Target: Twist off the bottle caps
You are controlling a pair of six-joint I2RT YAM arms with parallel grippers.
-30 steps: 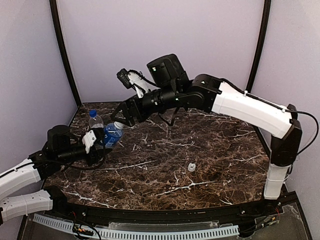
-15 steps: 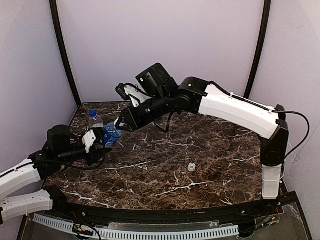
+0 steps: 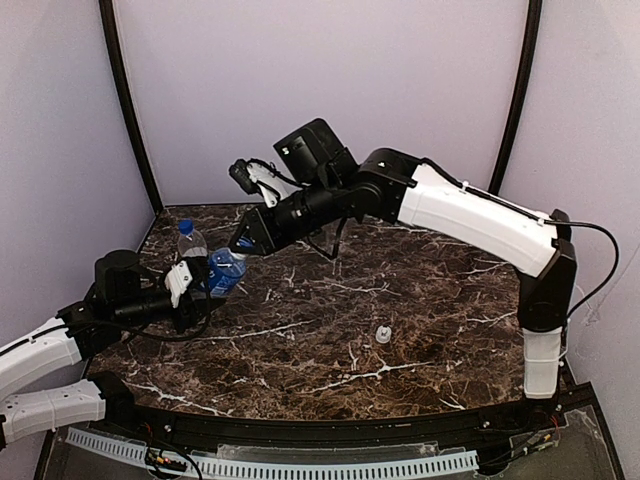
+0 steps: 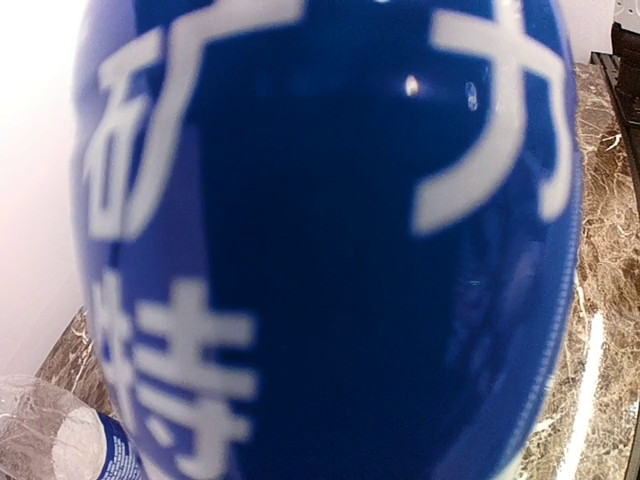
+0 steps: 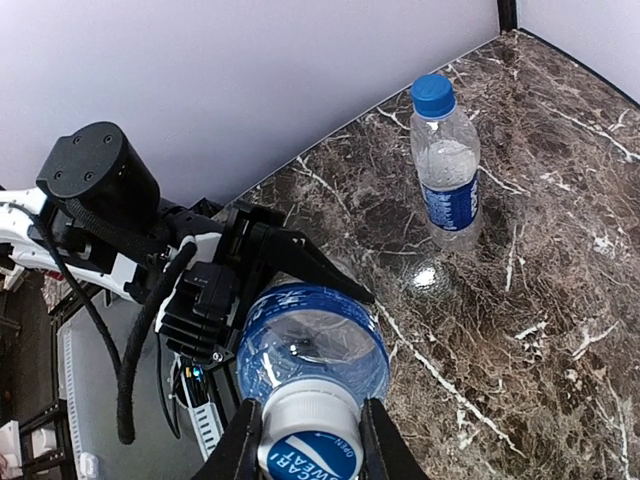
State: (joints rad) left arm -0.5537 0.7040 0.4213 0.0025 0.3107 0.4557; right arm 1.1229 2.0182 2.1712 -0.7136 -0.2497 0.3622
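Note:
My left gripper (image 3: pixel 205 278) is shut on a blue-labelled bottle (image 3: pixel 226 270), whose label (image 4: pixel 330 240) fills the left wrist view and hides the fingers there. The right wrist view shows the left gripper (image 5: pixel 262 262) round the bottle (image 5: pixel 312 345) from the side. The bottle's pale blue-and-white cap (image 5: pixel 310 440) sits between the fingers of my right gripper (image 5: pixel 310 448), which press on both its sides; from above, the right gripper (image 3: pixel 240 246) is at the bottle's top. A second bottle (image 5: pixel 447 175) with a dark blue cap (image 5: pixel 433 95) stands upright behind. A loose white cap (image 3: pixel 383 334) lies on the table.
The dark marble table (image 3: pixel 420 290) has purple walls close behind and at both sides. The second bottle (image 3: pixel 190 240) stands just left of the held one, near the back left corner, and shows at the left wrist view's lower left (image 4: pixel 60 440).
My right arm has moved down a little onto the held bottle's top, and its fingers have closed on the cap. The left arm and its bottle have stayed in place.

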